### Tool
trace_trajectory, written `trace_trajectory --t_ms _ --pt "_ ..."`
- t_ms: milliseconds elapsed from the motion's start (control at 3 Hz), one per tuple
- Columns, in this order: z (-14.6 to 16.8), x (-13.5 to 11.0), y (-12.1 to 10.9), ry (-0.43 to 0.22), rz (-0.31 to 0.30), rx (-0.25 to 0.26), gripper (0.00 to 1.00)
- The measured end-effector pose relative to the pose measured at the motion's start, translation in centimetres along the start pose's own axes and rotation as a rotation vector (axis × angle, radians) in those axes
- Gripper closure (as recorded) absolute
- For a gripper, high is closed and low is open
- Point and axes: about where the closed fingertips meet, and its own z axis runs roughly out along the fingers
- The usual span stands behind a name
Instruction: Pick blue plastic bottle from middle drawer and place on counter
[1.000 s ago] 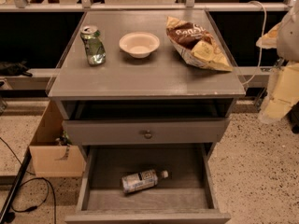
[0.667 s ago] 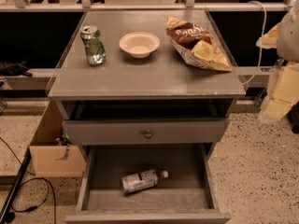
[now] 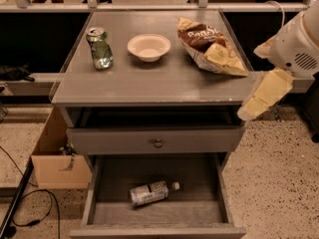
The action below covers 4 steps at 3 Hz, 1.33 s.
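From my feed I see the gripper (image 3: 265, 92) hanging off the right edge of the cabinet, beside the front right corner of the counter (image 3: 149, 81). It is off to the right of the open drawer and well apart from the bottle. It is spread open, and it carries nothing that I can make out.

The blue plastic bottle (image 3: 152, 193) lies on its side on the floor of the middle drawer (image 3: 199, 205), which is pulled out toward me. The bottle sits a little left of the drawer's centre. Its white cap points right and slightly toward the back, and its label faces up. It touches none of the drawer's walls.

Above that drawer, 1 drawer front with a small round knob (image 3: 157, 143) is closed.

On the counter stand 3 things: a dented green can (image 3: 99, 48) upright at the back left, a white bowl (image 3: 148, 47) just right of it, and an opened chip bag (image 3: 209, 46) lying at the back right, near the gripper's side. A cardboard box (image 3: 55, 163) sits on the speckled floor left of the cabinet.
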Motion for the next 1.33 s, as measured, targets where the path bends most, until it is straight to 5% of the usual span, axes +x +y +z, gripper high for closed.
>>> trace_trajectory --t_ms 333,667,1333 --pt "4.0 -0.5 2.9 -0.079 0.064 -0.075 0.0" --pt "3.0 1.9 7.5 -0.091 0.122 -0.107 0.0" --pt "4.0 2.3 8.3 -0.118 0.155 -0.118 0.0"
